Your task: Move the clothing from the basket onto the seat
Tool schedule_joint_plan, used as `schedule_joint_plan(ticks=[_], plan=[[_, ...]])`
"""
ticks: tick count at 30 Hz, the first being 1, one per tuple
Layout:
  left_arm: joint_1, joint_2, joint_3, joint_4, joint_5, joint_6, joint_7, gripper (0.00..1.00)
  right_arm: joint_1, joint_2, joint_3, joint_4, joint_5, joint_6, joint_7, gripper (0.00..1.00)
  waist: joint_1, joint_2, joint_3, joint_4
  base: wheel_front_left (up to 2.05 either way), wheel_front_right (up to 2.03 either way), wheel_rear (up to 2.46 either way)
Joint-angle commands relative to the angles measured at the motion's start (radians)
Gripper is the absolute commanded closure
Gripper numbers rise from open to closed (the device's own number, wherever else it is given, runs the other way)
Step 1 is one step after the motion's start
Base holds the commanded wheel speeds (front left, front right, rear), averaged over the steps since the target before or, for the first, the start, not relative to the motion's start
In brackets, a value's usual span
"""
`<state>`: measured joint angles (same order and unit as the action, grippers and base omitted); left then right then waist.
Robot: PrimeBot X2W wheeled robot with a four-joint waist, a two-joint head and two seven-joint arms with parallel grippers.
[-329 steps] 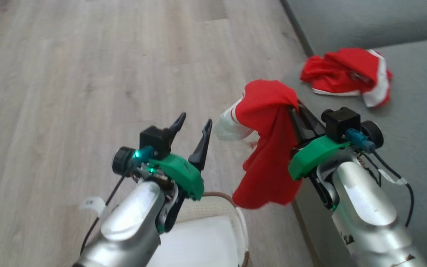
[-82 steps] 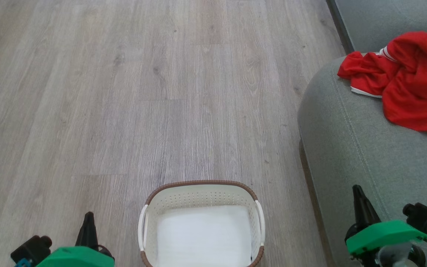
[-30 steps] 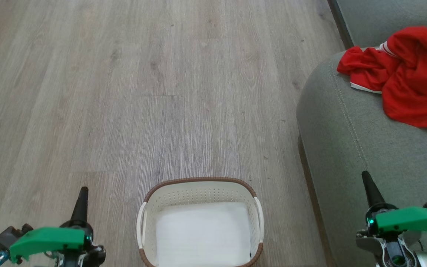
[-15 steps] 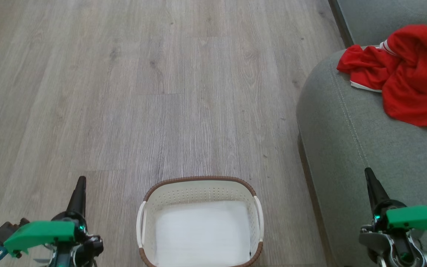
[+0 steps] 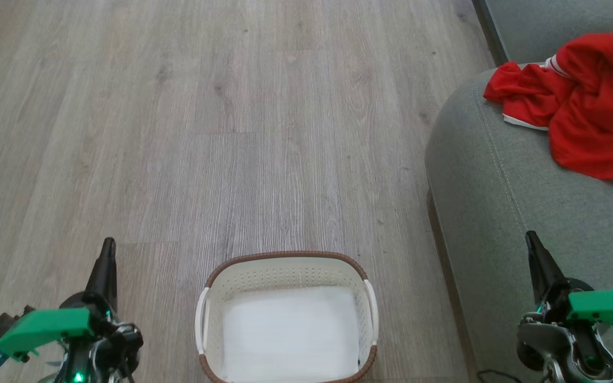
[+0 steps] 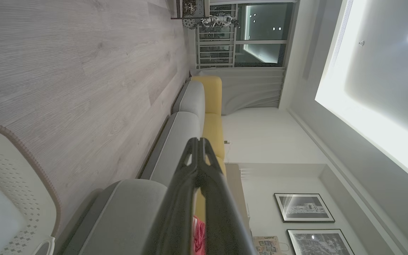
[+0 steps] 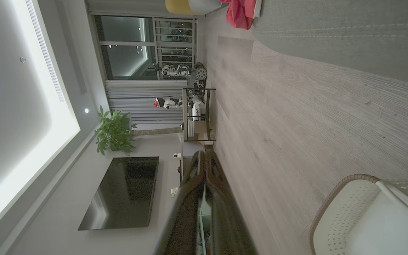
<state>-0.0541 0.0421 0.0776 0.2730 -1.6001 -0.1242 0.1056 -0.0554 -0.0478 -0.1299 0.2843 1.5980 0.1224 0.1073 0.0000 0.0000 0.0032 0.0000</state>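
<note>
One broad stretch of pale wood-plank floor (image 5: 232,133) runs up to the grey-green seat (image 5: 498,213) on the right. The basket (image 5: 285,258) stands on the floor just beside it, a white pad (image 5: 285,335) lying flat inside. The clothing (image 5: 583,106) lies crumpled on the seat, well apart from the basket. The left gripper (image 5: 108,246) and the right gripper (image 5: 530,238) flank the basket, fingers pressed together, empty.

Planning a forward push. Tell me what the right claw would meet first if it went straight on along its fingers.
Nothing close: the shut right claw is held over the sofa seat. The far metal rack looks first in line, though depth is unclear.
</note>
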Motion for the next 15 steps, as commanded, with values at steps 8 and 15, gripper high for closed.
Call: schedule_joint_plan(ticks=[8, 15], plan=[[-0.054, 0.008, 0.037, -0.027, -0.008, -0.007, 0.008, 1.00, -0.053, -0.002, 0.016, -0.039, 0.011, 0.008, 0.006, 1.00, 0.0000, 0.0000, 0.000, 0.000, 0.00, 0.00, 0.00], [-0.054, 0.008, 0.037, -0.027, -0.008, -0.007, 0.008, 1.00, -0.053, -0.002, 0.016, -0.039, 0.011, 0.008, 0.006, 1.00, 0.0000, 0.0000, 0.000, 0.000, 0.00, 0.00, 0.00]])
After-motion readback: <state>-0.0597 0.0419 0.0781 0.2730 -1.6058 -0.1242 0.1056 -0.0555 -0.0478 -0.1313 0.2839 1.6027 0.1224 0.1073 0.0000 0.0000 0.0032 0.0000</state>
